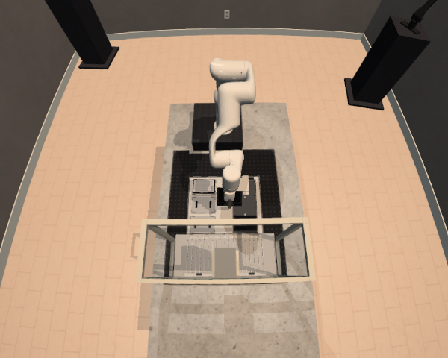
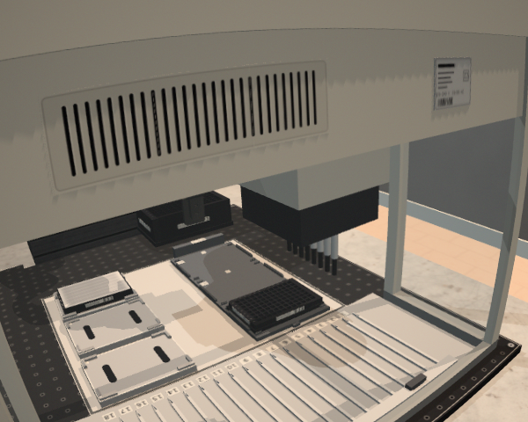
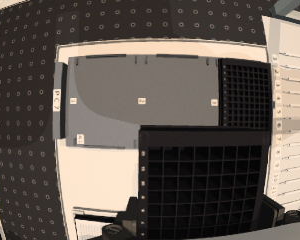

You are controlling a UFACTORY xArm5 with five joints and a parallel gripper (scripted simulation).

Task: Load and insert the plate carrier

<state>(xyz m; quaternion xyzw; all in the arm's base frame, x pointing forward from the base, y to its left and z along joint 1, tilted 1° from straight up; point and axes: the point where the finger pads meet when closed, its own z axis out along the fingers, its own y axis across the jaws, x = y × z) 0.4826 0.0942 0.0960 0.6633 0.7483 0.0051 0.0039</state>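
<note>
The gripper (image 1: 229, 201) (image 2: 194, 212) (image 3: 200, 202) is shut on B83, the black deep-well block (image 2: 164, 229) (image 3: 200, 175), and holds it level above the deck. In the wrist view the block hides part of the carrier's near long edge. PC7, the grey carrier (image 1: 249, 209) (image 2: 237, 272) (image 3: 110, 100), lies on the apron, its handle (image 3: 60, 107) away from the rails. Sites 1 and 2 are bare. B38, a black 96-well plate (image 2: 278, 301) (image 3: 247, 95), sits on site 3. B33, the pale-topped plate (image 1: 204, 186) (image 2: 96, 288) (image 3: 90, 229), is on S1.
Empty nests S2 (image 1: 203, 209) (image 2: 113, 323) and S3 (image 2: 136, 363) stand beyond S1. The rails (image 1: 181, 250) (image 3: 295, 150) start just past the carrier's front end. A pipetting head (image 2: 310, 218) with hanging tips and the instrument's frame (image 1: 224, 221) stand over the rails' side.
</note>
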